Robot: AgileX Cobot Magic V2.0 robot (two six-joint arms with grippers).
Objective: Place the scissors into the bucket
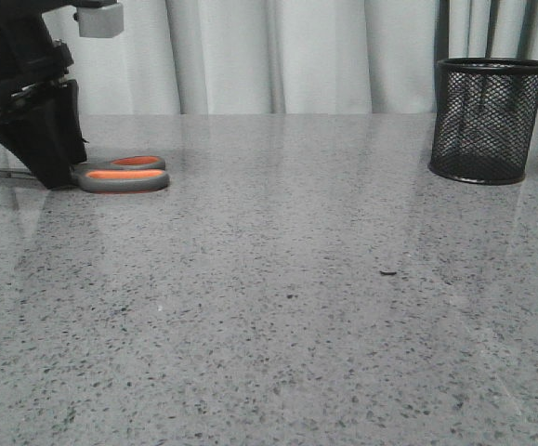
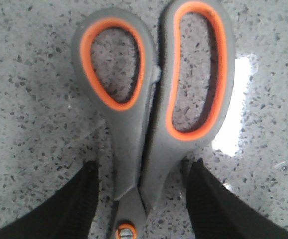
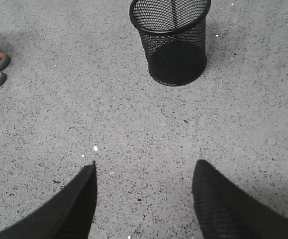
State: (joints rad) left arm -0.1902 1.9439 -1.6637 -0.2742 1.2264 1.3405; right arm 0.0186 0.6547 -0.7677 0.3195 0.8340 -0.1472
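On my front feed the left gripper (image 1: 50, 177) is down at the far left of the table (image 1: 278, 307), right over the scissors (image 1: 122, 174). The scissors lie flat on the grey speckled surface, their grey handles with orange inner loops sticking out toward the middle of the table from under the gripper body; the blades stick out to the left past it.

The left wrist camera gives me the close look. The scissors (image 2: 144, 114) lie closed, both handle loops side by side, the orange pivot dot just at the edge of the view. The left gripper's fingers (image 2: 79, 204) are spread, one on each side of the neck where the handles narrow, with bare table showing between each finger and the grey plastic. I think they are not yet touching, though the gap on the one side is slim and the picture is soft there.

The bucket (image 1: 488, 121) stands upright at the far right of the table, well apart from the scissors, a black mesh cup.

From the right wrist camera, the right gripper (image 3: 144, 199) hangs above bare table with its fingers (image 3: 218, 204) spread wide, holding nothing, the bucket (image 3: 171, 45) beyond it.
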